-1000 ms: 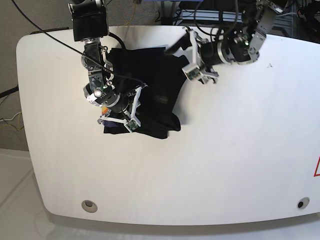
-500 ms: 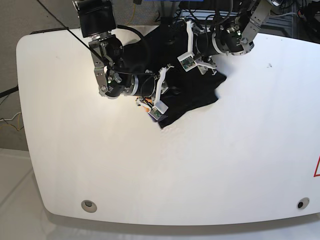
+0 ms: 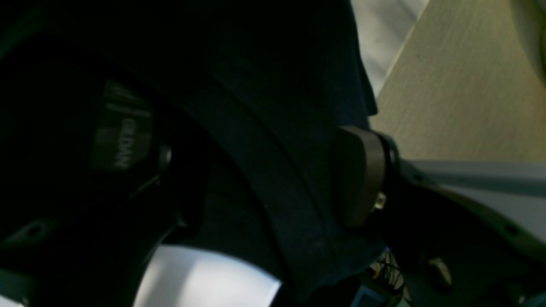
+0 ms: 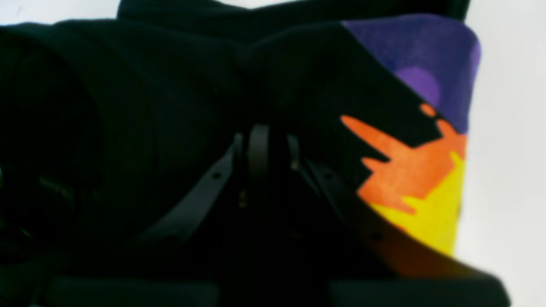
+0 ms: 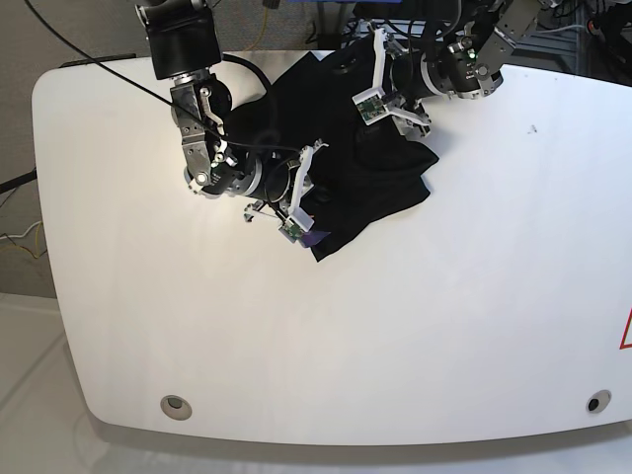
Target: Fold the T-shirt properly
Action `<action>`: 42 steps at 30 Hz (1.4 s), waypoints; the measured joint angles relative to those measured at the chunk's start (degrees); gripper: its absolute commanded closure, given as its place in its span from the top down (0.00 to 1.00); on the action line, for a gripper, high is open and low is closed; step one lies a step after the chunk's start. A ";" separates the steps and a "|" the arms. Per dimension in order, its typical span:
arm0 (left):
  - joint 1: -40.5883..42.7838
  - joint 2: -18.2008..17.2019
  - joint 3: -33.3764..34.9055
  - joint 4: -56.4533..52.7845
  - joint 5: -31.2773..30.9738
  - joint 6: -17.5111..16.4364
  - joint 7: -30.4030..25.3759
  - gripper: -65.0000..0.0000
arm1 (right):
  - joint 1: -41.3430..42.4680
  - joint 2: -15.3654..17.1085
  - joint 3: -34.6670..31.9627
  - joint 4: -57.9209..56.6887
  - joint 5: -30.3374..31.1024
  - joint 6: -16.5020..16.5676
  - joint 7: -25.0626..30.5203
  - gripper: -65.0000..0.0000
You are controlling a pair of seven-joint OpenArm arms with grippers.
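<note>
White tabletop (image 5: 415, 326) fills most of the room's view, bare across its near half, with cables and equipment crowding the far edge. Up at the far side lies the T-shirt (image 5: 380, 188), a folded black bundle rather than a flat sheet, its lower corner poking toward the middle of the table.

From where I stand, the right gripper (image 5: 296, 202) sits at the shirt's near-left edge, and its own camera shows the fingers drawn nearly together with cloth pinched between them, the purple, orange and yellow print (image 4: 422, 157) turned up just beside. So it has hold of the T-shirt's edge.

Over at the far edge the left gripper (image 5: 387, 84) stands with its jaws spread wide. Its camera shows a hem of black fabric draped between the fingers (image 3: 360, 175), but nothing is clamped.

As for progress, I would say the folding is well along: the garment is a compact bundle, a folded edge runs through the print, and the sleeves cannot be made out. Straightening the folded shirt seems yet to come.
</note>
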 measured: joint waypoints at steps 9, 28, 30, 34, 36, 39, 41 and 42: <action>-5.42 1.90 -0.61 -6.88 -4.20 -1.44 0.22 0.64 | -0.33 -0.98 0.94 -0.79 -2.99 1.05 2.16 0.06; -8.79 2.71 -0.98 -14.93 -7.37 -2.58 -4.35 0.61 | 0.31 1.11 -1.53 -2.12 -2.47 1.01 4.66 0.06; -8.83 2.71 -1.16 -14.91 -7.52 -2.58 -4.28 0.61 | 0.26 2.16 -2.10 -1.33 -2.45 1.18 4.24 0.06; -9.33 2.71 -1.27 -14.73 -7.48 -2.58 -3.56 0.63 | -1.31 3.28 -2.45 1.16 -2.34 1.03 3.98 0.06; -9.55 2.60 -1.14 -13.38 -7.26 -2.38 -2.49 0.63 | -3.65 2.97 -1.42 5.01 -2.99 0.52 2.60 0.06; -10.21 2.25 -0.92 -11.85 -5.42 -1.79 -0.33 0.63 | -7.02 2.16 -0.70 10.60 -4.85 0.15 0.15 0.06; -10.64 1.75 -0.94 -11.17 -4.81 -1.14 -0.02 0.63 | -8.85 1.81 -0.83 13.86 -5.01 0.96 -0.90 0.06; -10.86 1.60 -0.94 -10.99 -4.68 -1.01 0.42 0.63 | -9.35 1.62 -0.85 14.64 -4.96 1.27 -1.29 0.06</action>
